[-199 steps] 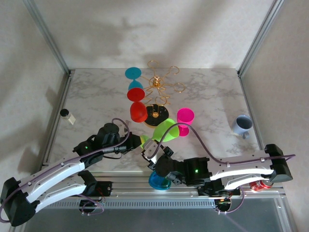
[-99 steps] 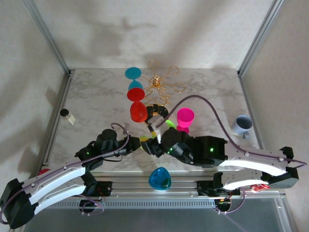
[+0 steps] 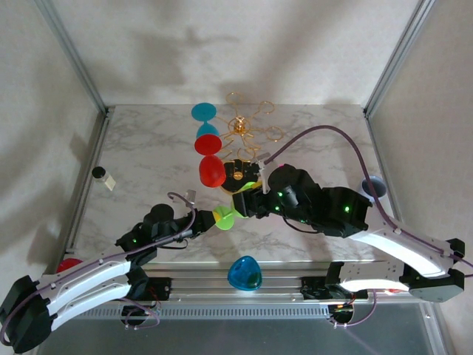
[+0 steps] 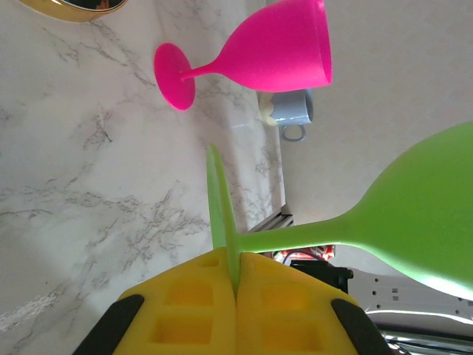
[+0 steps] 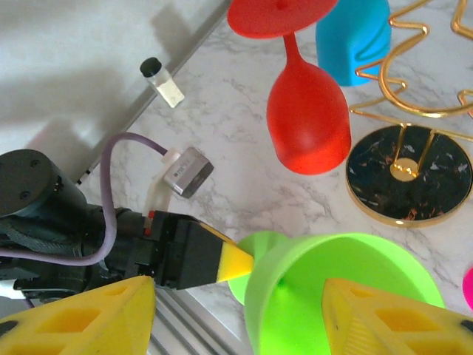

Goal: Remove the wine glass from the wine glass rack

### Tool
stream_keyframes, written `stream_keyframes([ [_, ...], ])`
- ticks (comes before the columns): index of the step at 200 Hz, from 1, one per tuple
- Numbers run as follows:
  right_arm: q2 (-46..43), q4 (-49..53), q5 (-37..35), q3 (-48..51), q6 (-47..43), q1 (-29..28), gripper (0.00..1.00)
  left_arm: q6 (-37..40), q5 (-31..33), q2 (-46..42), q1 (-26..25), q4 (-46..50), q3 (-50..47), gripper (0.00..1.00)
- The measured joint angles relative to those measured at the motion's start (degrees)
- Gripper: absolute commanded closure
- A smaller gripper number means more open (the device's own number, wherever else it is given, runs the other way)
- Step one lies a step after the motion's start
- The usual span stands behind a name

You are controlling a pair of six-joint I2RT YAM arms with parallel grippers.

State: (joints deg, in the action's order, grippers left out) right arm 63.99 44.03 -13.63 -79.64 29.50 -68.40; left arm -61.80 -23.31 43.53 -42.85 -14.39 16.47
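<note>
My left gripper point(image 4: 236, 260) is shut on the flat foot of a green wine glass point(image 4: 414, 222), which lies sideways above the table with its stem running right. In the right wrist view the green bowl point(image 5: 332, 296) opens toward me, low between the fingers of my open right gripper point(image 5: 240, 314); one fingertip point(image 5: 392, 318) is in front of the bowl. From above, the right gripper point(image 3: 250, 194) covers the bowl and the green foot point(image 3: 225, 216) shows. Behind stands the gold wine glass rack point(image 3: 242, 127) on its black base point(image 5: 410, 174), with a red glass point(image 5: 307, 126) and a teal glass point(image 5: 351, 37) hanging foot-up.
A pink glass point(image 4: 262, 59) stands right of the rack base, and a grey mug point(image 4: 290, 111) stands near the right edge. A blue glass point(image 3: 244, 274) lies at the table's near edge. A small black-capped vial point(image 3: 102, 176) sits at the left edge.
My right arm swung up from beside the left gripper to over the green glass, and its jaws widened. The left gripper kept its hold on the green foot.
</note>
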Motion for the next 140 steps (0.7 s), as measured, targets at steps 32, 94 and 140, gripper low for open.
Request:
stream_keyframes([
  [32,0.9,0.9,2.9,0.0,0.4,1.9,0.38,-0.9,0.0,0.2,0.0,-4.1,-1.7,1.0],
  [94,3.2,0.9,7.3,0.0,0.9,3.4,0.46,-2.5,0.0,1.6,0.2,-10.8,-4.2,1.0],
  [140,5.9,1.4,9.4,0.0,0.9,3.6,0.65,-2.8,-0.1,2.3,0.4,-11.8,-4.2,1.0],
])
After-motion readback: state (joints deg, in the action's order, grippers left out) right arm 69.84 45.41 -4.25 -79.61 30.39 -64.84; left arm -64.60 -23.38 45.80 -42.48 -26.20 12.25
